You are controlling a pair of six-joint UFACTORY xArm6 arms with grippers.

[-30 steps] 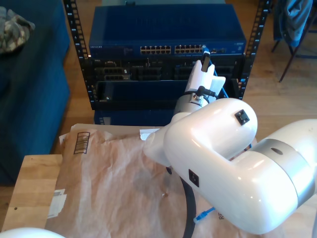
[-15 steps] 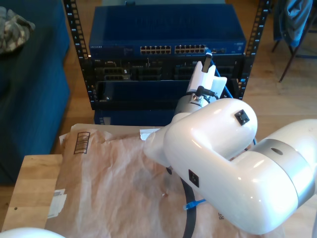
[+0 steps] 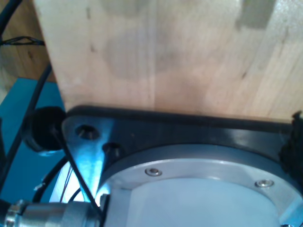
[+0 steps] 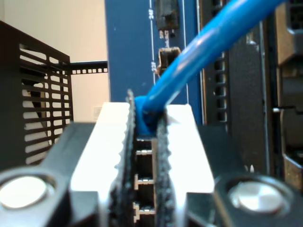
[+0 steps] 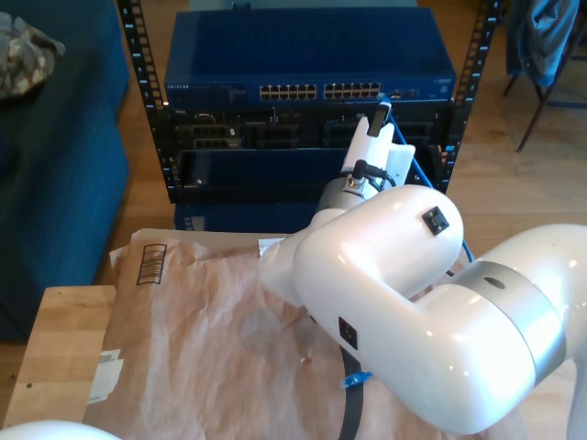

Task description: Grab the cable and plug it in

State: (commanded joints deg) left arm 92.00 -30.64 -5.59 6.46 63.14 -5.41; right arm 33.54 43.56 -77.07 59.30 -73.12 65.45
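Rack switch [image 5: 307, 69] ports face my second gripper [image 5: 379, 122], whose fingers are clamped on the cable [image 4: 199, 56] just before them. Squaring the plug before pushing seems wise. I cannot tell my first gripper's fingers.

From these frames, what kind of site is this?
Probably a lab or office networking bench: a rack holding a blue network switch, a paper-covered table, and my second gripper clamped on the blue cable.
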